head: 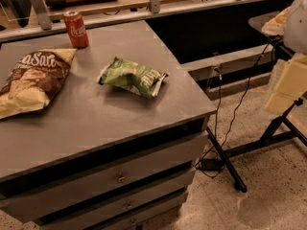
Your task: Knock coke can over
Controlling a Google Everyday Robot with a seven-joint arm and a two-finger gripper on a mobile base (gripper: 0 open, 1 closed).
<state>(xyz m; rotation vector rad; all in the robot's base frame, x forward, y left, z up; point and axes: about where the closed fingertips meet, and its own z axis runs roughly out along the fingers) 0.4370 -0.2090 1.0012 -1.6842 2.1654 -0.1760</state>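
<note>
Can't make out the gripper for sure, so can't tell how wide the pincer is or whether it holds anything, though it touches neither can, bags nor table; a white rounded shape (298, 18) cuts in at the 2 o'clock edge, unclear what it is. Coke can (76, 29) stands upright at 11 o'clock on grey table (120, 119), near rear edge, touching nothing. Brown chip bag (33, 78) lies flat at 9 o'clock near the can, green chip bag (133, 76) approx ctr and well apart from it; drawers (120, 176) at 6 o'clock, black stand leg (226, 159) on floor at 4 o'clock.
</note>
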